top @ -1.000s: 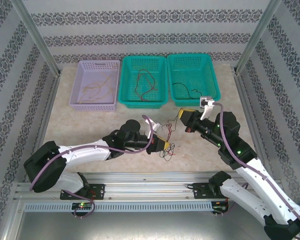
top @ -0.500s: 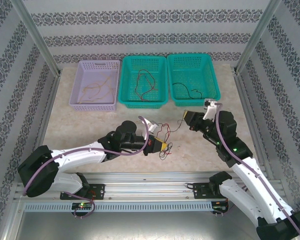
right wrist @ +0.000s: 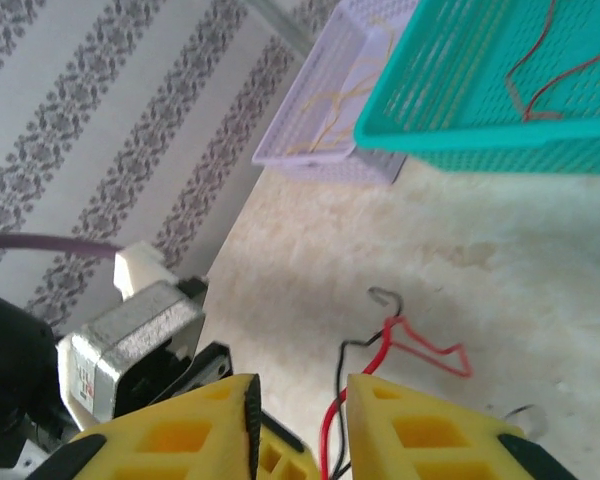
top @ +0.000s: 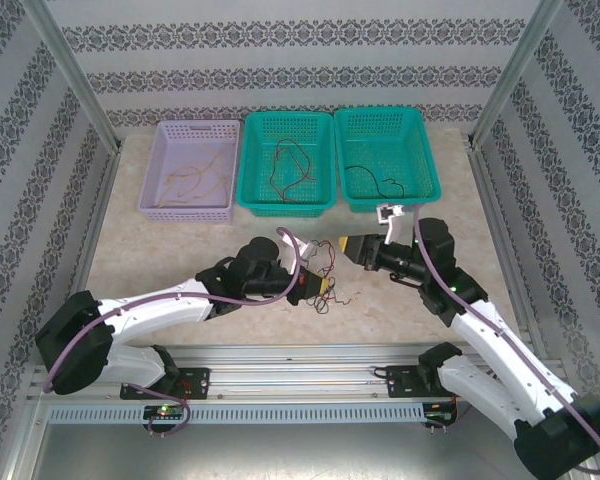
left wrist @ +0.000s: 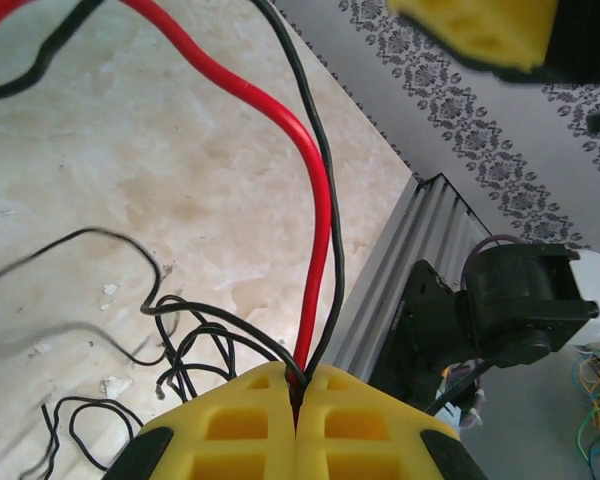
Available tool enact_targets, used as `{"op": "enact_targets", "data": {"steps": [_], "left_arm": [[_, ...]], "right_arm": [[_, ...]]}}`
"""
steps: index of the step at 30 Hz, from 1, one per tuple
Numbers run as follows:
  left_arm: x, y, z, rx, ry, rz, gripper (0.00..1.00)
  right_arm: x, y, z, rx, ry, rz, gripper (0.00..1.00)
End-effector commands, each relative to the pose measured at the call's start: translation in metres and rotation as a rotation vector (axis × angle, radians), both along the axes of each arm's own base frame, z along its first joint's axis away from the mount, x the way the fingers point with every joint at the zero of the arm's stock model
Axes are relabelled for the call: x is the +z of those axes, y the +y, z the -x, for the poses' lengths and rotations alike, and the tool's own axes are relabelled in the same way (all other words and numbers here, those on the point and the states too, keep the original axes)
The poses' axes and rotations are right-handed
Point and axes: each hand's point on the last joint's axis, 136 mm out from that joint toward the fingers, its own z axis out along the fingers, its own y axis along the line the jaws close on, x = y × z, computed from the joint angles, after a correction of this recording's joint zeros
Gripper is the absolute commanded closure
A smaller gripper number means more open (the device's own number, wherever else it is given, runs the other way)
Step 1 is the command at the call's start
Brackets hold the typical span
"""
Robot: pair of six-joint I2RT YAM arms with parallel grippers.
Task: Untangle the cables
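Cables [left wrist: 324, 220] on beige marbled tbl [top: 160, 250], striped wallpaper [top: 280, 60]

My left arm [top: 160, 298] and right arm [top: 500, 340] were white with black joints, each trailed by a mauve hose [right wrist: 40, 243]. My left tool [left wrist: 298, 385] and right tool [right wrist: 302, 392] had yellow fingers [left wrist: 230, 430] moulded with square recesses.

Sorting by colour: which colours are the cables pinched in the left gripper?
Red and black cables, clearest in left wrist view.

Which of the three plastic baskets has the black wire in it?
The rightmost teal plastic basket; the middle teal one holds red wire, the lilac one yellow-orange wire.
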Motion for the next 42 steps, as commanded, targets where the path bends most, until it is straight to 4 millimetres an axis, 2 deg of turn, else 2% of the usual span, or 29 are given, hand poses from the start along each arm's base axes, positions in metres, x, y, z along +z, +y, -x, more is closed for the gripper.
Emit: {"op": "enact_targets", "data": {"steps": [1,6,11,13,14,16,22,28,36,42], "left_arm": [[0.007,-0.002,-0.001,0.002,-0.039,-0.025,1.00],[0.006,-0.003,-0.002,-0.002,-0.039,-0.029,1.00],[0.006,-0.003,0.000,-0.005,-0.040,-0.027,1.00],[0.005,-0.002,0.001,-0.005,-0.041,-0.028,1.00],[0.005,-0.001,0.001,-0.002,-0.040,-0.030,1.00],[0.004,0.001,0.001,0.002,-0.043,-0.034,1.00],[0.006,0.002,0.000,0.005,-0.051,-0.039,1.00],[0.008,0.002,0.000,0.003,-0.055,-0.034,1.00],[0.011,0.000,0.003,-0.008,-0.058,-0.021,1.00],[0.013,0.000,0.005,-0.009,-0.062,-0.014,1.00]], "right_arm": [[-0.009,0.020,0.013,0.108,0.020,-0.006,0.73],[-0.022,0.032,0.015,0.127,0.028,0.021,0.74],[-0.029,0.025,0.009,0.076,0.018,0.090,0.83],[-0.029,0.020,0.008,0.054,0.009,0.117,0.82],[-0.028,0.018,0.008,0.044,0.006,0.128,0.80],[-0.030,0.014,0.007,0.027,0.003,0.156,0.68],[-0.035,0.006,0.005,-0.008,0.002,0.201,0.56],[-0.035,0.006,0.005,-0.013,0.003,0.190,0.60],[-0.039,0.017,0.000,0.000,0.029,0.130,0.64],[-0.041,0.018,-0.003,-0.009,0.033,0.122,0.64]]}}
